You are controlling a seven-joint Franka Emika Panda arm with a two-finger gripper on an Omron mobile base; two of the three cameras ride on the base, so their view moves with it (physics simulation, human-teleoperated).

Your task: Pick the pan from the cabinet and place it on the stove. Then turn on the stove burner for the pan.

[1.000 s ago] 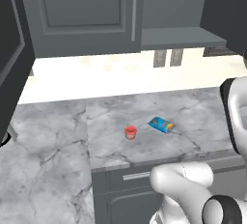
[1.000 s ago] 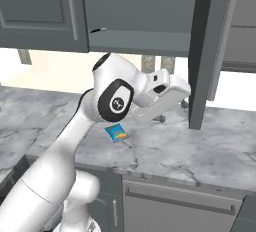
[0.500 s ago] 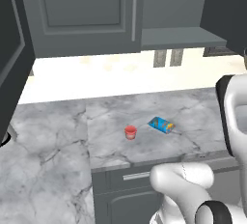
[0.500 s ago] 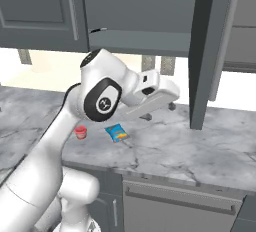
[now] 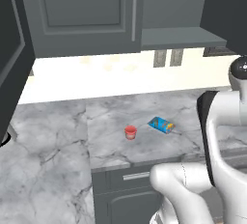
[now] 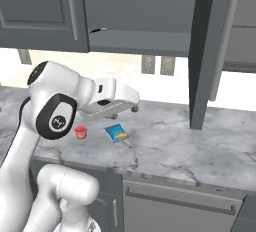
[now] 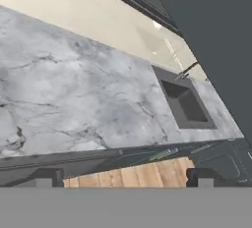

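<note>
Marble counter (image 6: 165,146) carrying red cup (image 6: 80,132) & blue packet (image 6: 116,133); gripper (image 7: 125,177) hovering w/ fingers spread wide, gripping nothing, cabinet (image 6: 150,11) door hanging open.

The cabinet (image 6: 145,6) interior is cut off by the top edge; the blue packet's (image 5: 161,125) label seems unreadable.
</note>
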